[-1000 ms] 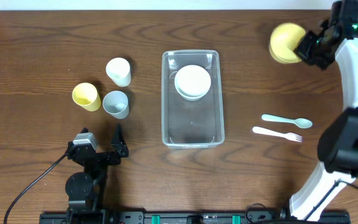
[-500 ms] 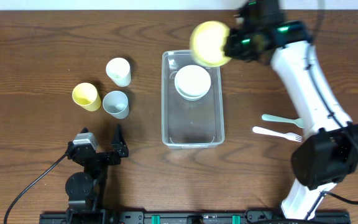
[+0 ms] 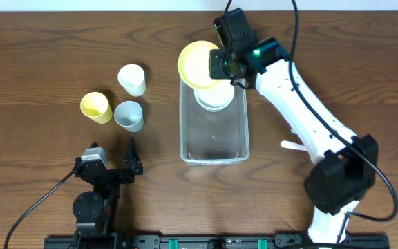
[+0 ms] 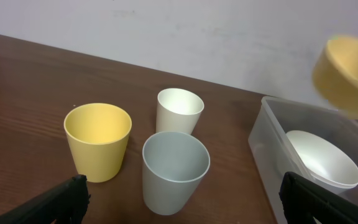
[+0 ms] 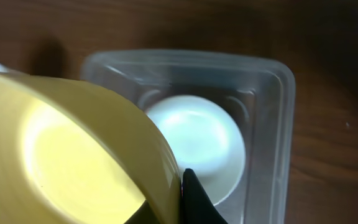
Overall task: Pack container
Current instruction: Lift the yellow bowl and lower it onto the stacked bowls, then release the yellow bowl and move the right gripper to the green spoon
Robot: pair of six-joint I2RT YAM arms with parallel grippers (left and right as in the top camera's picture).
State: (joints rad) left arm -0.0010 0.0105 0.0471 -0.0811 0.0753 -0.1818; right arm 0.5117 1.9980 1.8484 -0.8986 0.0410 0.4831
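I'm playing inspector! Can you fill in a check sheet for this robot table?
Surface: brown wooden table, no spills seen.
Job's things: container holds a white bowl at its far end; yellow bowl held tilted above that end.
Clutter: yellow cup, white cup, pale-blue cup left of the container; fork end shows beside the right arm.
Grippers: right gripper shut on the yellow bowl's rim; left gripper open, empty.
Cables: black cable trails from the left arm.
Surroundings: pale wall behind the table.

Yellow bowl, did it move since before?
Yes. The yellow bowl moved left, from well right of the container to above its far end, over the white bowl.
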